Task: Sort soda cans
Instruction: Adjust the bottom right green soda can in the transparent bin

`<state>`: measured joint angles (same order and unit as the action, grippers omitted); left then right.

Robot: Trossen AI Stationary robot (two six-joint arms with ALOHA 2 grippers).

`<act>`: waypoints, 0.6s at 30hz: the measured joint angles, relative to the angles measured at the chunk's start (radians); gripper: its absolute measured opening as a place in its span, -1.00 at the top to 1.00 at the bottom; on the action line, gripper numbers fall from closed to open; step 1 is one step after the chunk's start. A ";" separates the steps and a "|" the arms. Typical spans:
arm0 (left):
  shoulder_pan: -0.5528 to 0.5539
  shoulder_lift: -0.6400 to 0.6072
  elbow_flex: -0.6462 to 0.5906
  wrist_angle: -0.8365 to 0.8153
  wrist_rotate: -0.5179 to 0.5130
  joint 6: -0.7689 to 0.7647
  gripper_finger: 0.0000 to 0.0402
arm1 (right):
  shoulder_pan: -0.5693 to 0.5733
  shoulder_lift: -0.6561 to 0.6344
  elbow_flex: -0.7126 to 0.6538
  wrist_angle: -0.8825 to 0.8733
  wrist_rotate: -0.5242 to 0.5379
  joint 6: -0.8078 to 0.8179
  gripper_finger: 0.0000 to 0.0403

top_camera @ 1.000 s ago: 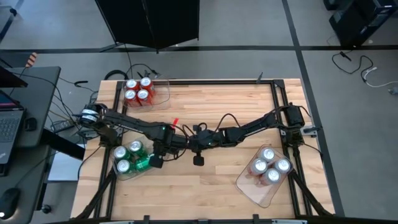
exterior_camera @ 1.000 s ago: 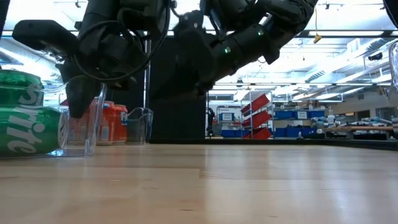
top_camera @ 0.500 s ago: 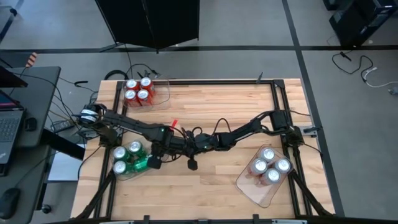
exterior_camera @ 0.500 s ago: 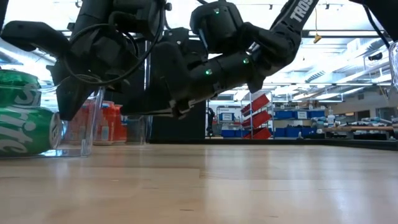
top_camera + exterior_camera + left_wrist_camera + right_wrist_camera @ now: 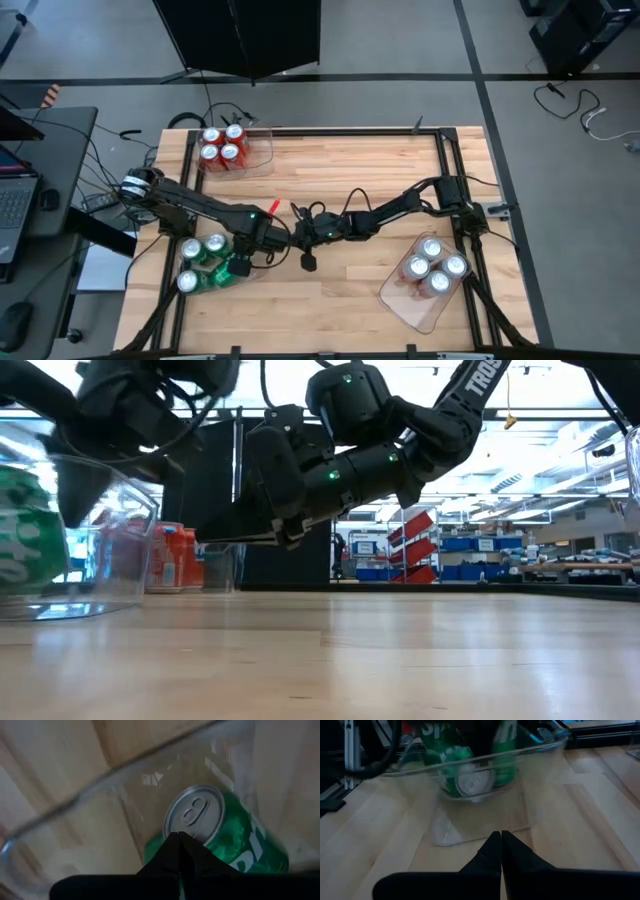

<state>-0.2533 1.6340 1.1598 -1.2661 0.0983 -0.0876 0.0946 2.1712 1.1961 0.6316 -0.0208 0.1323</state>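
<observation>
In the clear tray [image 5: 192, 288]: toppled green can [image 5: 229, 266], lengthwise toward left gripper [image 5: 243, 262]

The light wooden tabletop [image 5: 330, 180] is evenly lit from above in the high view; only soft, short shadows are cast beneath the dark arms. In the low view the bright ceiling lights and windows of the room behind are overexposed, and the arms are thrown into near silhouette. A pale sheen is seen on the near tabletop. The clear plastic rectangular tray [image 5: 110, 550] and green cylindrical can [image 5: 25, 535] at the edge are blurred. In the right wrist view, tray and cans are smeared by blur.
</observation>
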 joint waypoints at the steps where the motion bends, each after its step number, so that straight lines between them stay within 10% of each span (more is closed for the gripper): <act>1: -0.007 -0.007 0.002 -0.014 -0.001 -0.017 1.00 | -0.001 0.000 0.000 -0.003 0.000 0.000 1.00; 18: -0.206 -0.134 0.005 -0.042 -0.005 -0.350 1.00 | -0.001 -0.002 0.000 -0.006 -0.018 0.000 1.00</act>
<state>-0.4592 1.4998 1.1648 -1.3085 0.0936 -0.4376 0.0938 2.1696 1.1961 0.6258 -0.0383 0.1322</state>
